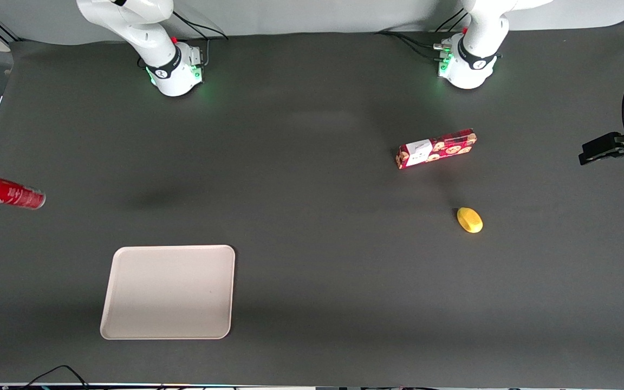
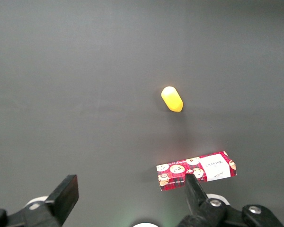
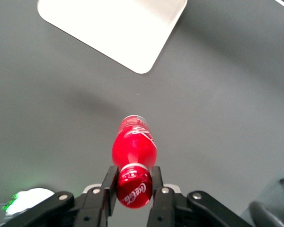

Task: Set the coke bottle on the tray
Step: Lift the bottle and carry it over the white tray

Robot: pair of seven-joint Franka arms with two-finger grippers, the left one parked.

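My right gripper [image 3: 134, 177] is shut on the red cap end of the coke bottle [image 3: 134, 146] and holds it lifted off the dark table. The bottle's base points away from the gripper down toward the table. In the front view the coke bottle [image 1: 6, 193] shows hanging upright in the air at the working arm's end of the table, with the gripper itself out of that view. The cream tray [image 1: 168, 292] lies flat and bare on the table, nearer to the front camera than the bottle.
A red cookie box [image 1: 436, 148] lies toward the parked arm's end of the table, with a small yellow object [image 1: 469, 220] nearer to the front camera. Both show in the left wrist view, the box [image 2: 196, 170] and the yellow object [image 2: 172, 99].
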